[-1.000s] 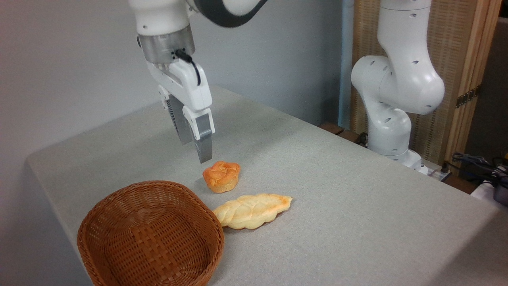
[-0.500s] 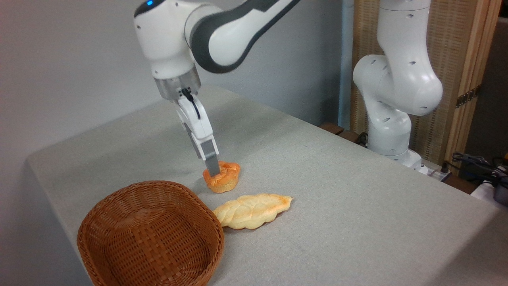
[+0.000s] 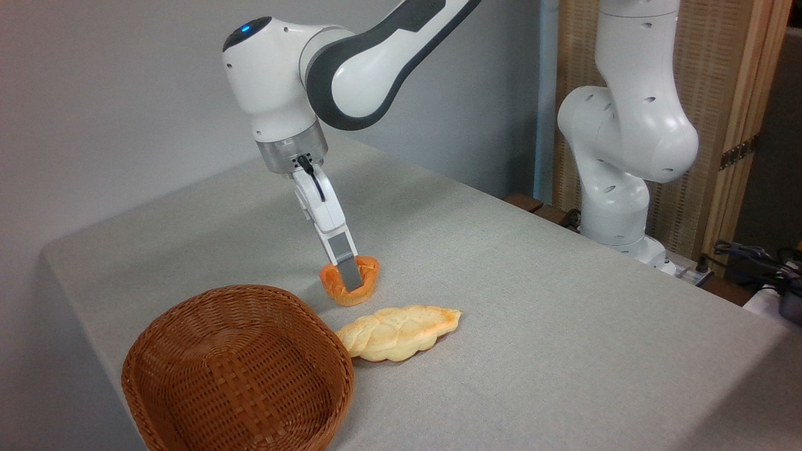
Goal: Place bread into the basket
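Bread (image 3: 360,292) sits on the table (image 3: 532,300) beside the basket (image 3: 235,369); our gripper (image 3: 348,279) straddles it, closure we cannot tell; we judge it soft, light, best pinched across its sides.

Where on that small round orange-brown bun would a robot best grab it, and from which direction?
Probably across the small round orange-brown bun at its middle, coming straight down from above. It sits upright on the grey table, squat and round, so its sides offer two opposing faces. The gripper is lowered onto it that way; only one finger shows clearly.
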